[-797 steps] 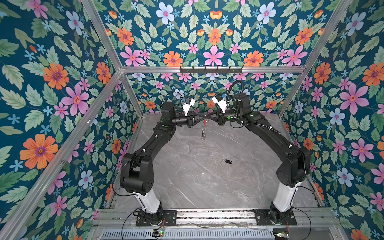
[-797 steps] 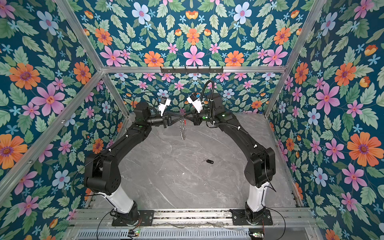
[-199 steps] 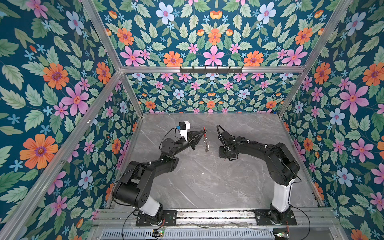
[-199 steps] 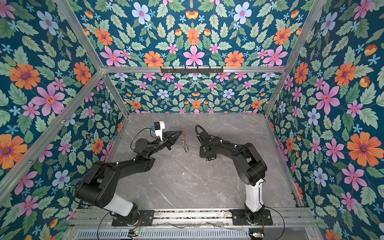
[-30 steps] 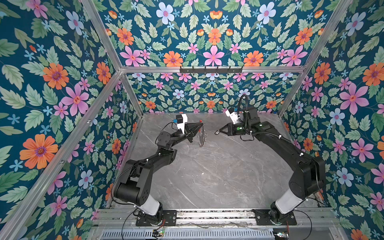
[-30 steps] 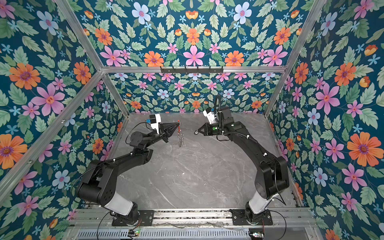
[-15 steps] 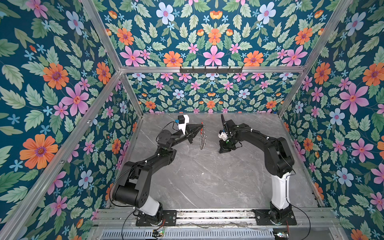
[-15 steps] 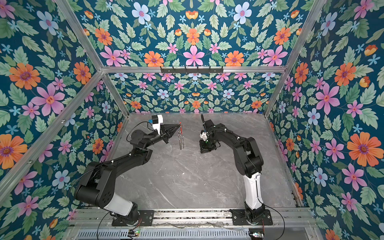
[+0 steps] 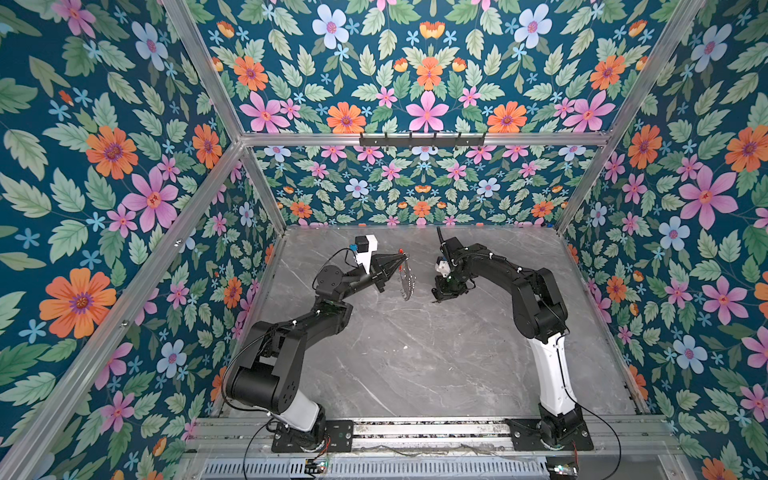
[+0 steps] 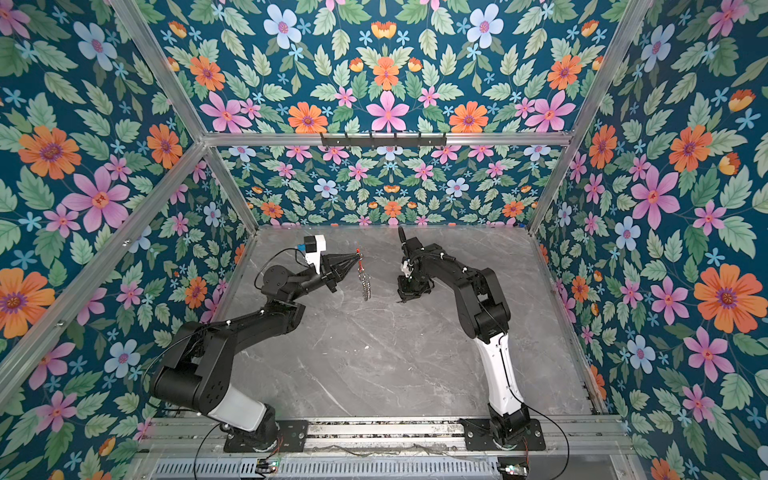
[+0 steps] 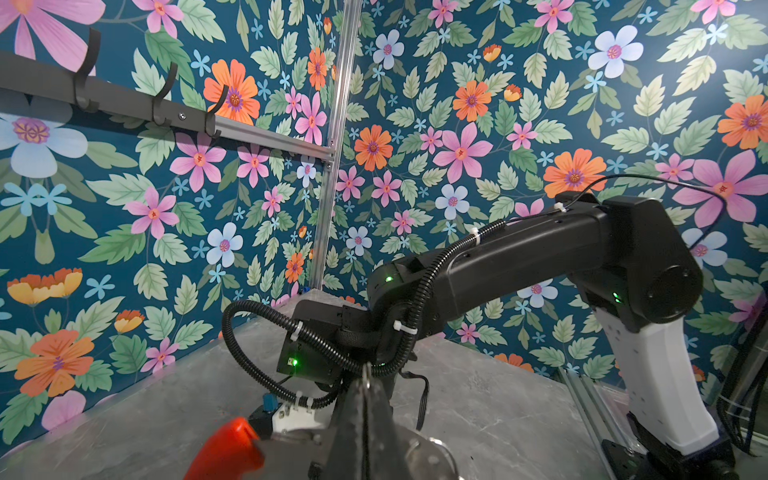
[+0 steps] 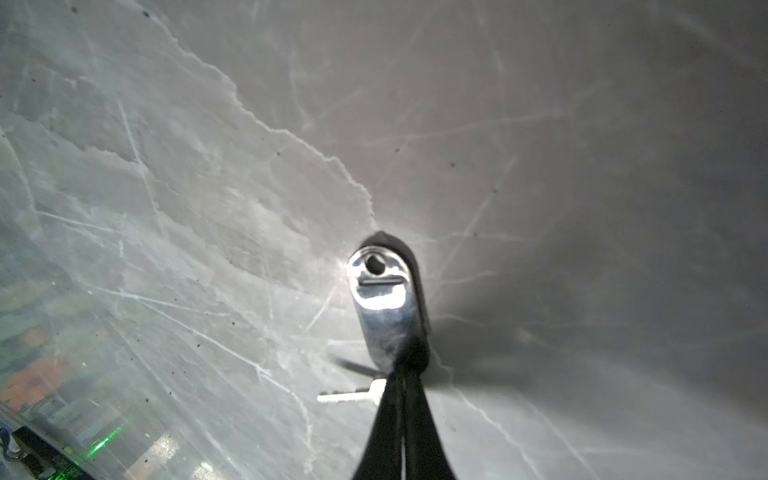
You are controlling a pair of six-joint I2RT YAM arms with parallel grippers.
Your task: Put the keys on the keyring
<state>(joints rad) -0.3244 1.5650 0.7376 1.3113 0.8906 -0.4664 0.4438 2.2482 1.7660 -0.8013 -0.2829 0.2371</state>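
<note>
Right claw (image 12: 398, 372) lowered to table (image 12: 166, 166), pinching blurred keys (image 12: 380, 299), left claw (image 11: 365, 380) clamping keyring (image 11: 419, 455), mostly cut off.

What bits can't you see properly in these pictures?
- Right wrist view: small silver-and-black oblong key tag, pinched by the right tool, is blurred.
- Both top views: that tag too small to pick out.
- Left wrist view: large flat grey ring-shaped disc cut off by frame edge, partly behind left tool.
</note>
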